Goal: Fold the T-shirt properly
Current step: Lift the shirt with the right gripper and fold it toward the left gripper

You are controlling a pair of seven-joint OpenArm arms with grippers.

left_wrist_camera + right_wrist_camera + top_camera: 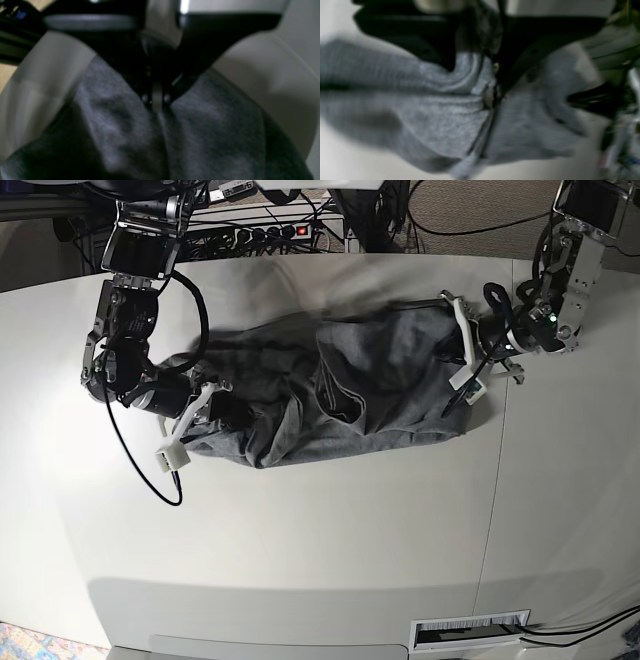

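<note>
The grey T-shirt [380,380] lies crumpled and stretched sideways across the far half of the white table [300,550]. At its right end, my left gripper [458,370] pinches the cloth. In the left wrist view that gripper [157,100] is shut, with the T-shirt [112,125] bunched between the jaws and hanging below. My right gripper [195,420] holds the garment's left end. Seen from the right wrist, this gripper [491,97] is shut on a ridge of the T-shirt [432,120]. Both wrist views are blurred.
A power strip and tangled cables [270,228] run along the table's back edge. A black cable [140,460] loops from the right arm onto the table. A white vent [470,632] sits below the front edge.
</note>
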